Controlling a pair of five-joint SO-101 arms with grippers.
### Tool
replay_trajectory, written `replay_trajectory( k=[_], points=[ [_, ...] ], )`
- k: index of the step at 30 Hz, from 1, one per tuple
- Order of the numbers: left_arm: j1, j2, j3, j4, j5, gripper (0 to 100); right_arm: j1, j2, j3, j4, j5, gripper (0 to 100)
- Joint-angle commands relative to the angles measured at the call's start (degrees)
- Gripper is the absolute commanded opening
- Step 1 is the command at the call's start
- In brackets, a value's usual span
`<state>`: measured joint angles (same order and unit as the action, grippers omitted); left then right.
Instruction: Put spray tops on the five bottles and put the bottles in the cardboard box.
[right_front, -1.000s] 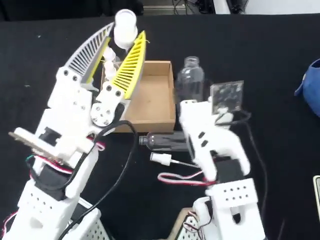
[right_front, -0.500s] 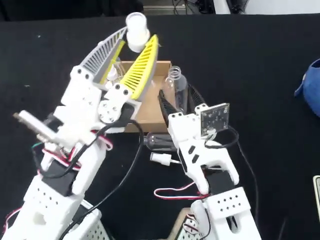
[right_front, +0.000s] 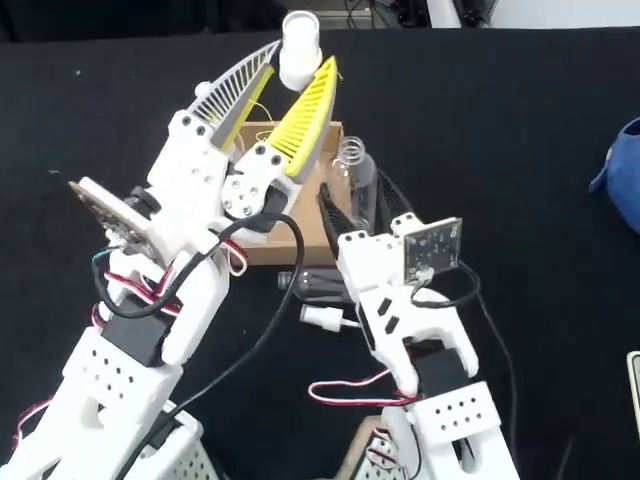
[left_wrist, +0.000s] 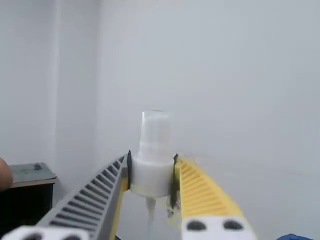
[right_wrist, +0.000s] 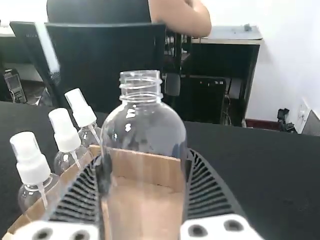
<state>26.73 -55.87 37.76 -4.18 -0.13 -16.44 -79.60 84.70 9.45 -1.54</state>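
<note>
We now hold the spray top (right_front: 300, 35), clamped in our left gripper (right_front: 303, 62), closer to the bottle (right_front: 357, 165) our right gripper (right_front: 357, 197) grips; capping is next

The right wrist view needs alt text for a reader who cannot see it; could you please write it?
The right arm's black ribbed claw grips a clear plastic bottle, upright with its neck uncapped. Beyond it, three clear bottles with white spray tops stand in a brown cardboard box on the black table.
</note>
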Motion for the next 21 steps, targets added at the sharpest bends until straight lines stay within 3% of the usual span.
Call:
replay_trajectory(
  k=[1, 7, 16, 21],
  points=[
    [0.3, 0.5, -2.3, -6.4, 0.5, 3, -3.6, -1.3, 0.5, -1.6, 1.1, 1.1],
    [0.2, 0.5, -0.7, -8.9, 0.4, 3, -9.3, -1.7, 2.1, -1.6, 10.8, 1.1],
    [0.0, 0.6, 0.1, -8.6, 0.1, 3, -4.0, -1.7, 2.3, -6.3, 7.0, 1.1],
    [0.4, 0.7, 1.9, -8.6, 0.4, 11, -3.9, -1.7, 2.2, -6.4, 6.2, 1.1]
  ],
)
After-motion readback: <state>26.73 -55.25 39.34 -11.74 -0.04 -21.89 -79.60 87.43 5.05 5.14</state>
